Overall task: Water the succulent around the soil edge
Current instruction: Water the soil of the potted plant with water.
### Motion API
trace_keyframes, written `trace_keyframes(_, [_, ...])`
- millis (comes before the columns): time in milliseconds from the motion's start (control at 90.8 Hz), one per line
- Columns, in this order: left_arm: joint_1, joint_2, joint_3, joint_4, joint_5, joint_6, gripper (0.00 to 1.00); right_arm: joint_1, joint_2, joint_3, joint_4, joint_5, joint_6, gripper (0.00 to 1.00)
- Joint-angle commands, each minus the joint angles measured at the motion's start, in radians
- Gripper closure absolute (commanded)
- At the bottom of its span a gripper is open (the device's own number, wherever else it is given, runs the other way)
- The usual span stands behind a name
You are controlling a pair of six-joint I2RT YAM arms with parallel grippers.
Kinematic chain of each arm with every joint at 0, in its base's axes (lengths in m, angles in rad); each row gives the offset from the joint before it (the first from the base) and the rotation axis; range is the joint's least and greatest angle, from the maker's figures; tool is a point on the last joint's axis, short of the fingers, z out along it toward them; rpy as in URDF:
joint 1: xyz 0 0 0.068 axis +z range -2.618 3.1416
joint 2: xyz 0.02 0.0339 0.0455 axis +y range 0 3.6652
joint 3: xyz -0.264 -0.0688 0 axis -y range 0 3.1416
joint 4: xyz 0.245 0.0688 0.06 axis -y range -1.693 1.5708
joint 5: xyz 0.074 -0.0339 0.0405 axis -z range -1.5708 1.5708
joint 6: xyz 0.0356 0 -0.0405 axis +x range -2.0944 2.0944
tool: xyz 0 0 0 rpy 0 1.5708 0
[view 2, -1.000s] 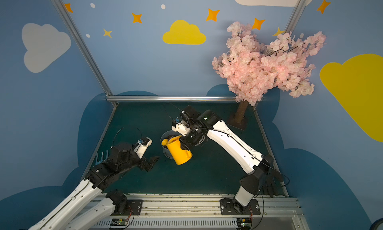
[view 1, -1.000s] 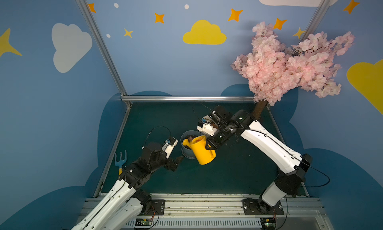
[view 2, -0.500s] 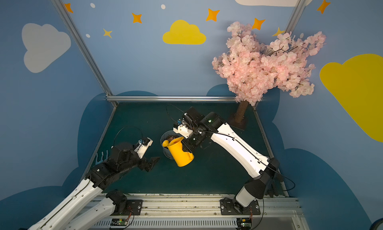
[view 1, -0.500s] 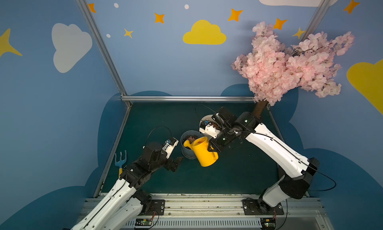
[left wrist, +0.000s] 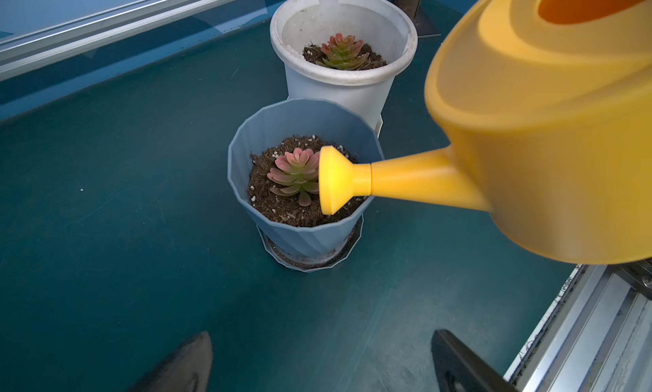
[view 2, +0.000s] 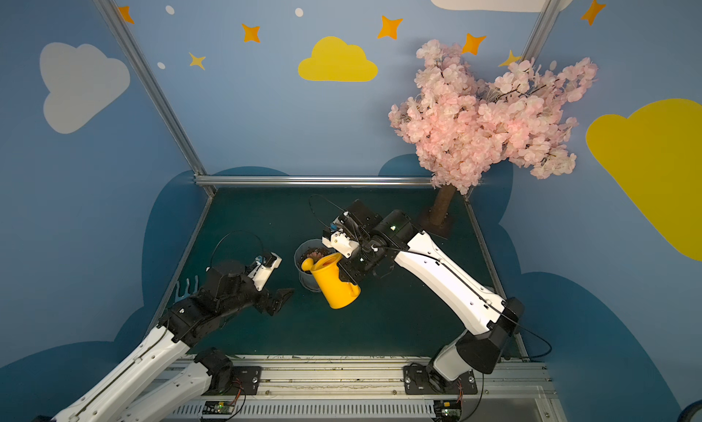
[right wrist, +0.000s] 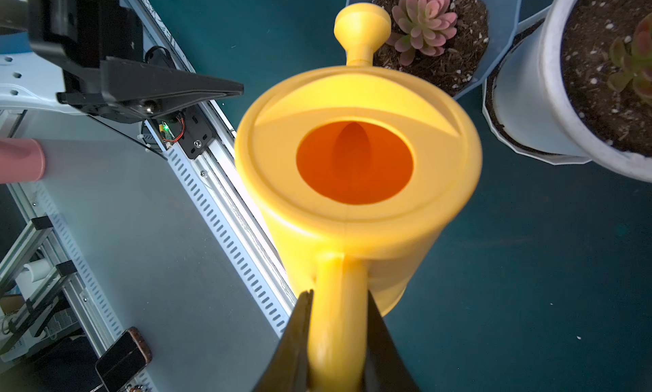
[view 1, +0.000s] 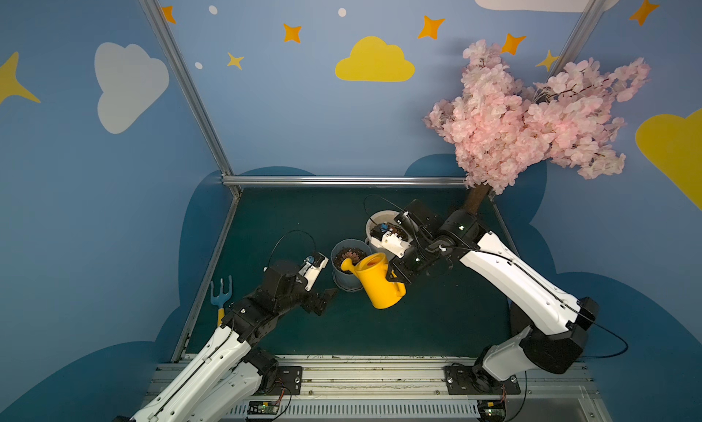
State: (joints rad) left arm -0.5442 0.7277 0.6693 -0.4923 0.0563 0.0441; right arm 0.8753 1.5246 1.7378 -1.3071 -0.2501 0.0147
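Yellow watering can (view 1: 380, 287), clamped by the right end effector (right wrist: 337, 296), noses over the succulent (left wrist: 294, 176) in the blue pot (left wrist: 303, 238), seemingly not touching; white pot (left wrist: 338, 90) crowds 1 o'clock, wide left end effector (view 1: 324, 301) at 7.

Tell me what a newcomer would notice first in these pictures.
The yellow watering can stands out mid-table, tilted, its handle pinched in the right claw, its spout head over the soil of the blue pot beside the pink succulent. Next comes the pink blossom tree in the far right corner.
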Motion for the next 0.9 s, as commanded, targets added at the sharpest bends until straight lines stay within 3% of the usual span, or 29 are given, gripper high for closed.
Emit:
trace_keyframes(0, [-0.004,0.003,-0.010,-0.008,0.011,0.002,0.00,0.007,-0.036,-0.014,-0.017,0.008,0.002,1.00])
trace_keyframes(892, [-0.003,0.012,-0.014,0.002,0.011,0.004,0.00,0.008,-0.083,-0.071,-0.021,0.046,0.006,1.00])
